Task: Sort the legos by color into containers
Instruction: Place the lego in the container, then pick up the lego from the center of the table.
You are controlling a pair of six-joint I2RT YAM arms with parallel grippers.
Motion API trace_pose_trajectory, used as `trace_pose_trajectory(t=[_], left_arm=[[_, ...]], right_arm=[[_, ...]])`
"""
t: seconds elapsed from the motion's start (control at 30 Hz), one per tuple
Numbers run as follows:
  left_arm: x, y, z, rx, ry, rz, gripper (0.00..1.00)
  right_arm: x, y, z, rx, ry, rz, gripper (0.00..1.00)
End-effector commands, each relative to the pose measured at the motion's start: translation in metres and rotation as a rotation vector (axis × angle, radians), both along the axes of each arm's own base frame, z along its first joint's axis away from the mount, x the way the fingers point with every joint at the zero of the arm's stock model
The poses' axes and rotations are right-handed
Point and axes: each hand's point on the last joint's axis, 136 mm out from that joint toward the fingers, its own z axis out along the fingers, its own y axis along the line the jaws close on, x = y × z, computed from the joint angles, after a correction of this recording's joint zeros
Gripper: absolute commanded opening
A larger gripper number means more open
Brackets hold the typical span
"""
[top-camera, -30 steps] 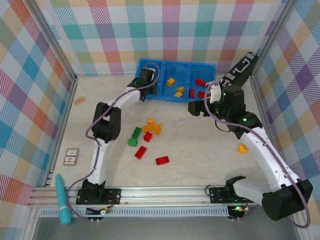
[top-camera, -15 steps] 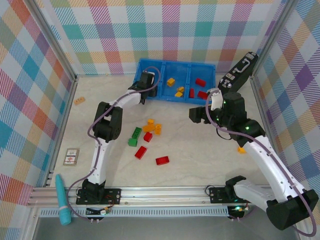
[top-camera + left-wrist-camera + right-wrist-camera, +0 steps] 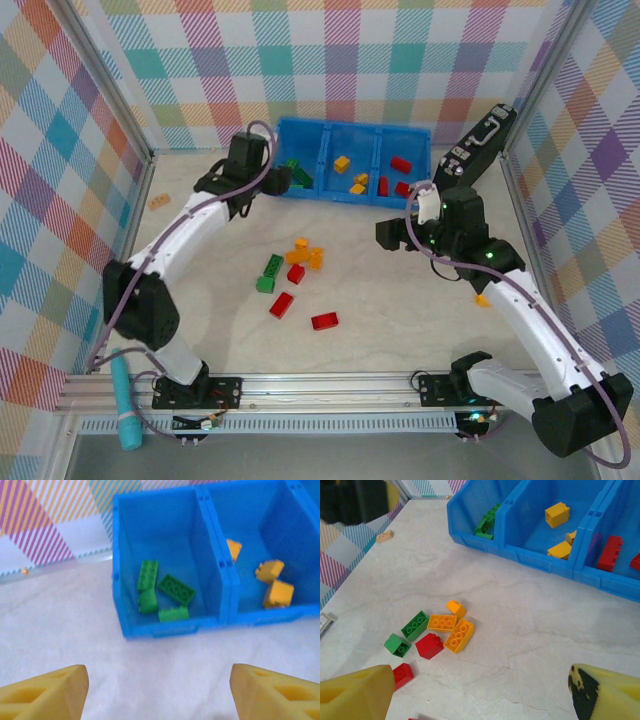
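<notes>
Judging the loose legos clustered on the table, short of the blue tray, as light, rigid and a bit slick, I'd pinch one across its flat side walls — both the left gripper and right gripper gape wide and empty.

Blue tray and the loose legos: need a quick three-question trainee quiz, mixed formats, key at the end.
1. True or false: the left gripper is holding a brick.
2. Which colour lies in the left compartment of the blue tray? A red, B green, C yellow-orange.
3. How many red legos lie loose on the table?
Key: 1 false, its jaws stand open and empty; 2 B; 3 three.
</notes>
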Motion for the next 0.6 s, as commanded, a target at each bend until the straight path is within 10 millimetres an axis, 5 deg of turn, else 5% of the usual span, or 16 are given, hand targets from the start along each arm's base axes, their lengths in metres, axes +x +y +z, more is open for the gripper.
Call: trace_pose_trajectory(t=[0.0, 0.3, 0.57], left_arm=[[-0.051, 0.011, -0.067, 0.074, 0.249, -0.036, 0.76], [-0.100, 0.015, -0.119, 0.094, 0.354, -0.076, 0.80], [-0.114, 0.009, -0.163, 0.087, 0.441, -0.093, 0.82]], right_arm=[[-0.001, 0.011, 0.005, 0.004, -0.036, 0.071, 0.90], [0.002, 0.017, 0.005, 0.018, -0.031, 0.092, 0.90], [-0.001, 0.018, 0.004, 0.009, -0.014, 0.086, 0.90]])
